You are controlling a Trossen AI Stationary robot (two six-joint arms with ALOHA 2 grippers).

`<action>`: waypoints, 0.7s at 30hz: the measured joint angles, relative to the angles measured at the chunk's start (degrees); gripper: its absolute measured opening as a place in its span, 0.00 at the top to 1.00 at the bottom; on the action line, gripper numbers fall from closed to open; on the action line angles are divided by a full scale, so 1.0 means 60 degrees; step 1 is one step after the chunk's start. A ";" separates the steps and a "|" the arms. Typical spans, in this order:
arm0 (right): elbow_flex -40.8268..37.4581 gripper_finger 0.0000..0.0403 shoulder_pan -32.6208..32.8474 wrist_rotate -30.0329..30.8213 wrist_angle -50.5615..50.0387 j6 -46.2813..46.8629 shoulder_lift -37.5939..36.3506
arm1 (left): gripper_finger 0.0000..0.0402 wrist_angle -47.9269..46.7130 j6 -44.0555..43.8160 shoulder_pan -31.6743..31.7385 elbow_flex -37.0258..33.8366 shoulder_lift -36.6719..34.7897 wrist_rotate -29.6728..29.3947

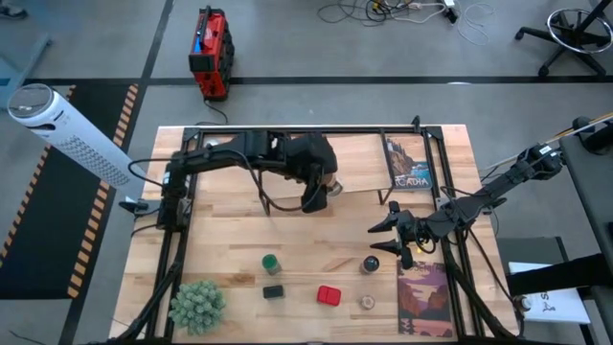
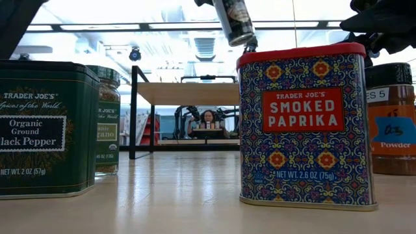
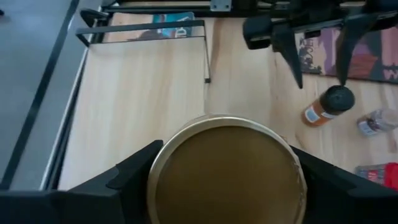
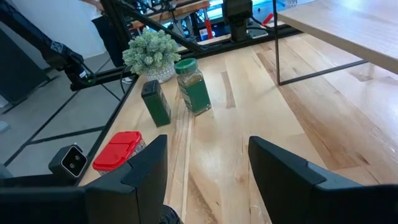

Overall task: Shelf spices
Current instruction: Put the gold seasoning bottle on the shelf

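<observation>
The left pincer point(image 3: 224, 186) grips the tan cylinder point(image 3: 225, 169) between its fingers, over the pale board of the shelf point(image 3: 137, 93); from above, the arm hides the cylinder almost wholly. The right pincer point(image 1: 385, 240) hangs with its fingers apart and empty, just above the dark-lidded brown jar point(image 1: 371, 264). On the desk point(image 1: 230, 240) stand the green-lidded jar point(image 1: 271, 262), dark square tin point(image 1: 274, 291), red square tin point(image 1: 329, 295) and small pale jar point(image 1: 367, 303), its label too small to read.
</observation>
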 joint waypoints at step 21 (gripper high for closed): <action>0.0000 0.51 0.0000 0.0007 0.0004 0.0120 0.0000 | 0.34 0.0556 0.1842 0.1385 -0.0004 -0.0093 -0.0386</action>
